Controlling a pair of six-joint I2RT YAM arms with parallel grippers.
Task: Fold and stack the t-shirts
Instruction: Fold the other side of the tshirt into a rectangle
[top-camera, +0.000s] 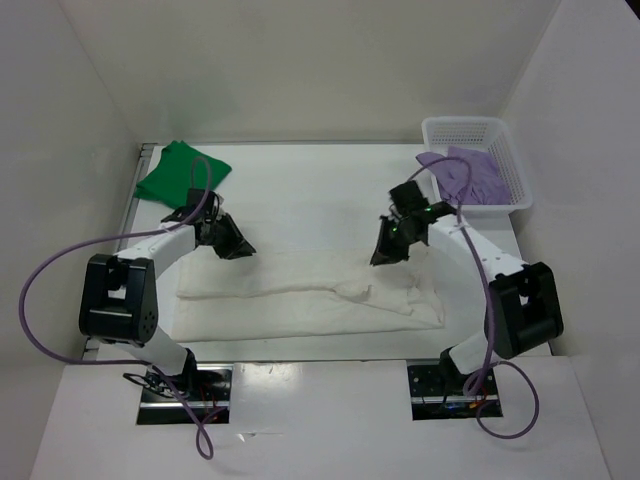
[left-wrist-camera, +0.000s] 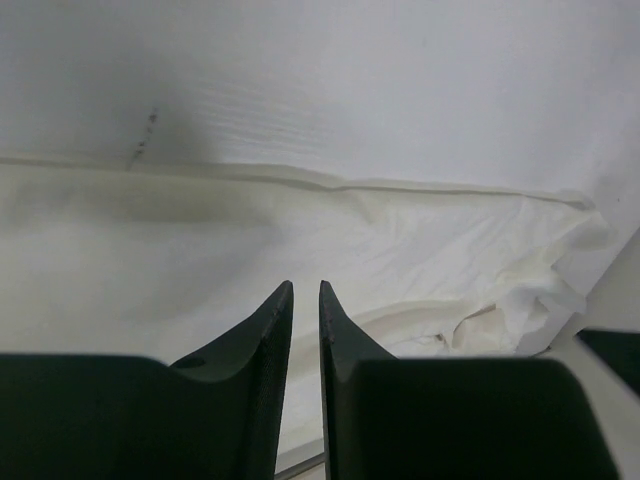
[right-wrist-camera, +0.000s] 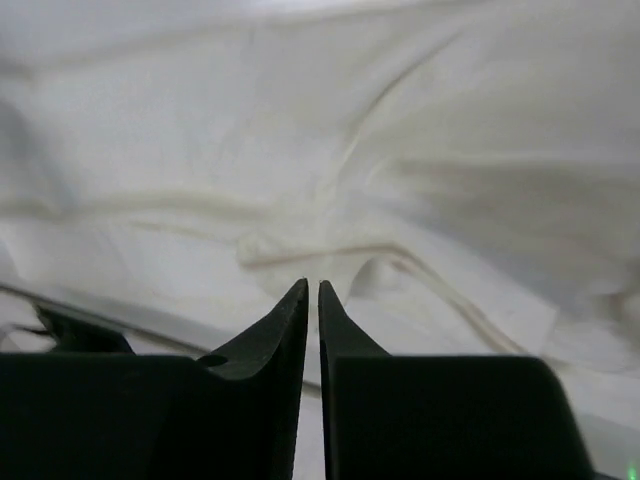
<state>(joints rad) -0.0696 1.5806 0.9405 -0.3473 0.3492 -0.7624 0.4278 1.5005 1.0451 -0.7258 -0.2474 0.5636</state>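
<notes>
1 white t-shirt (top-camera: 300, 300) spread flat, creased, long fold across middle

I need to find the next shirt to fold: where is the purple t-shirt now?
In the top view, the purple t-shirt lies in the white basket at the table's far right corner, beyond the right gripper.
</notes>
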